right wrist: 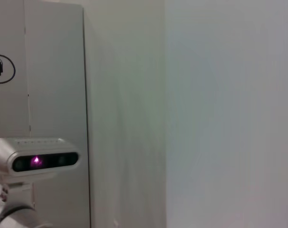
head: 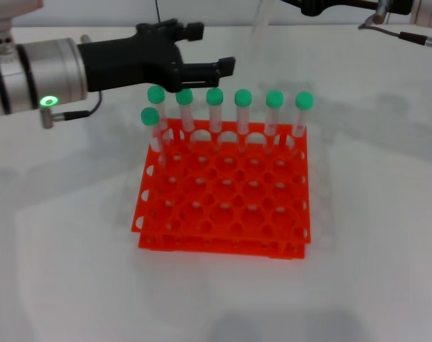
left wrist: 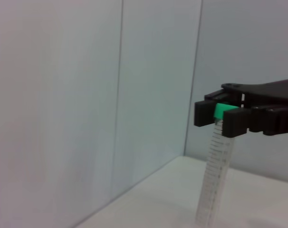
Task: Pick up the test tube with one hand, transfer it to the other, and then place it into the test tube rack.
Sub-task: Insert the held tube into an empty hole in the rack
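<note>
The test tube (head: 261,21) hangs upright in the air behind the rack, at the head view's top edge. My right gripper (head: 296,4) holds it from the right. In the left wrist view that same right gripper (left wrist: 223,115) is shut on the tube's green cap, and the clear tube (left wrist: 215,175) hangs below it. My left gripper (head: 210,48) reaches in from the left above the rack's back left corner, open and empty, a little short of the tube. The orange-red test tube rack (head: 223,244) stands in the middle of the table.
Several green-capped tubes (head: 243,98) stand in the rack's back row, and one more (head: 150,116) is in the second row at the left. The white table (head: 373,214) surrounds the rack. The right wrist view shows only a wall and the left arm's wrist camera (right wrist: 37,160).
</note>
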`<state>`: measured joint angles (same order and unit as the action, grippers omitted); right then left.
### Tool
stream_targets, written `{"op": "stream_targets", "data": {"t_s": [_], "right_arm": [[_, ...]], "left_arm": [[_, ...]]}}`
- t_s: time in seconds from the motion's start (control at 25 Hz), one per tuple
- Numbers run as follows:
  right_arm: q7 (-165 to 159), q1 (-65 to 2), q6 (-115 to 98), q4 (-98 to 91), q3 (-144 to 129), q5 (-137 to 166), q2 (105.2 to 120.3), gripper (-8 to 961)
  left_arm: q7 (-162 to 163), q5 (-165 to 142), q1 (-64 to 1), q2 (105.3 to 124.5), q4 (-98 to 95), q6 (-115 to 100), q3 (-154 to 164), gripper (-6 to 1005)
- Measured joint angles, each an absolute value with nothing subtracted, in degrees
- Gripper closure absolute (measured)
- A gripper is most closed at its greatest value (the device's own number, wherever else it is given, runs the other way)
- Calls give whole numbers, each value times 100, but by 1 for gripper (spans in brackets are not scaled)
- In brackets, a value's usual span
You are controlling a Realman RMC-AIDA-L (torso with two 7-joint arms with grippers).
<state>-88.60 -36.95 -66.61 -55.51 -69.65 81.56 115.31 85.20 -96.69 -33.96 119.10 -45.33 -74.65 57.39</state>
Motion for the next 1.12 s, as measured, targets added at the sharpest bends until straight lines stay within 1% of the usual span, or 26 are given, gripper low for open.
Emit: {"op": "stream_targets", "data": {"t_s": [0.24, 0.36, 0.48, 0.72, 1.12], "right_arm": [[-8883, -3681, -6671, -5554, -6979, 8156, 11541, 686], [-8888, -3640, -6671, -5555, -7002, 8152, 11552, 686], [-8893, -3579, -6673, -5555, -7040, 8090, 11556, 686], [-8902, -3525, -6734, -5565, -7093, 8060, 11571, 686], [-8899, -3448, -6679, -5549, -7643, 7701, 11584, 686]], "left_arm": [[9731, -10307, -2627, 11900, -5963, -7754, 5894, 105], [10006, -10437, -2369, 11897, -6411, -7999, 5873, 105], [10376, -10642, -2175, 11838, -6864, -8301, 5863, 105], [11172, -11398, -2076, 11686, -7400, -8955, 5775, 105], [11304, -12313, -2056, 11687, -7465, -9583, 5349, 106]]}}
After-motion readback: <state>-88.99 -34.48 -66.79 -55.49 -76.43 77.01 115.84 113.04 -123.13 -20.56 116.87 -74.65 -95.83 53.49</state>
